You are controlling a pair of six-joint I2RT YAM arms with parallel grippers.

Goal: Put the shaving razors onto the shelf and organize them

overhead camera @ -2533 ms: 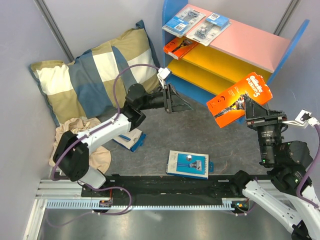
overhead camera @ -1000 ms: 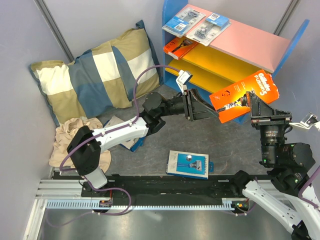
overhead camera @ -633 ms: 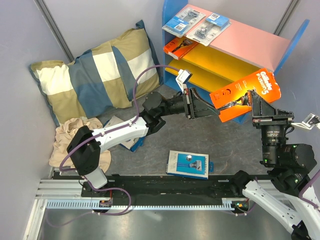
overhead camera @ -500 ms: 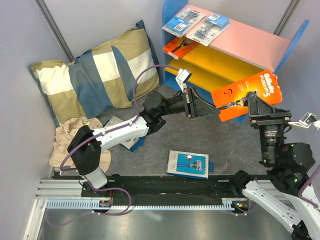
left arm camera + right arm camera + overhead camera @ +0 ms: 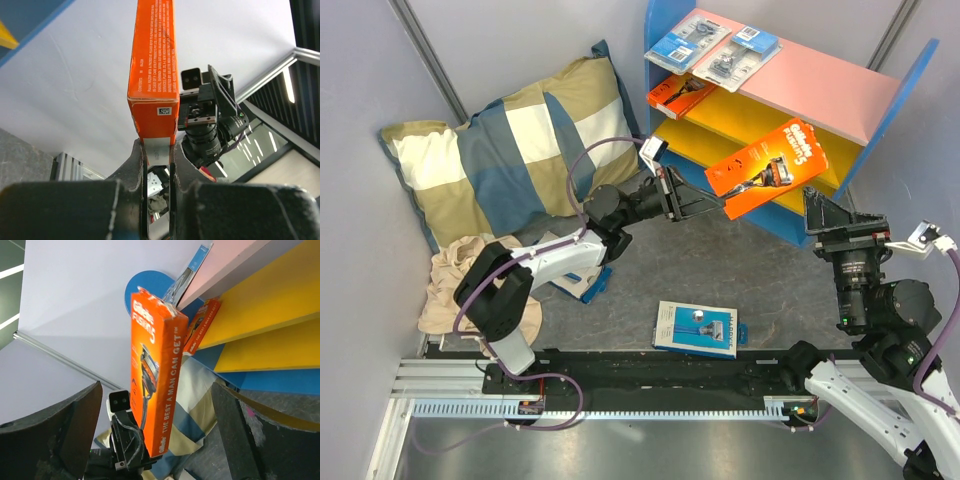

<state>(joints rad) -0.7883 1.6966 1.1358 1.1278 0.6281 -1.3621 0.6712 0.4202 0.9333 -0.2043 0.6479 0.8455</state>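
We hold the orange razor box (image 5: 765, 167) by its near-left end in our left gripper (image 5: 717, 205), the jaws closed narrow on its thin edge. Our right gripper (image 5: 840, 225) stands wide open and empty, near the box on its right and not touching it. The box hangs in the air in front of the shelf (image 5: 918, 80). Its long axis runs from our left fingers far-right toward the yellow boards (image 5: 760, 120), so we judge the coming push goes that way.
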